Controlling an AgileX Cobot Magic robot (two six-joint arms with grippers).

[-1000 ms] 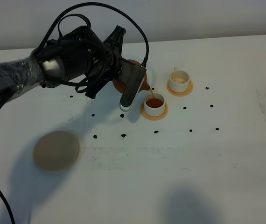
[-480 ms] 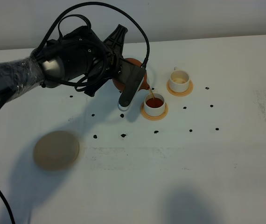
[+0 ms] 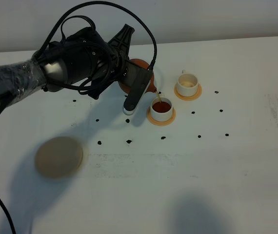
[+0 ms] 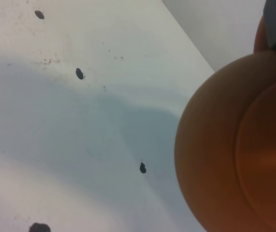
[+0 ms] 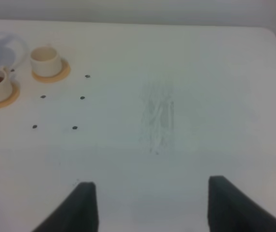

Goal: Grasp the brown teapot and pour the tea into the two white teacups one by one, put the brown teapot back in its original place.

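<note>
**First pour under way.** My left end effector [image 3: 129, 73] is clenched on the squat reddish-brown clay teapot [image 3: 140, 65]. The pot is tilted above the white worktop [image 3: 178, 185] and streams amber tea [image 3: 162, 105] into the nearer small white cylindrical teacup [image 3: 161, 113]. The farther white teacup [image 3: 188, 84] looks unfilled, so I judge its pour remains. The return to the flat beige disc coaster [image 3: 59, 156] also remains. My right end effector [image 5: 152, 205] hangs released, well apart.

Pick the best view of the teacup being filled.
Exterior high: the teacup shows whole, tea inside, teapot spout above. Right wrist catches it small at the frame edge. Left wrist shows only the teapot.
</note>
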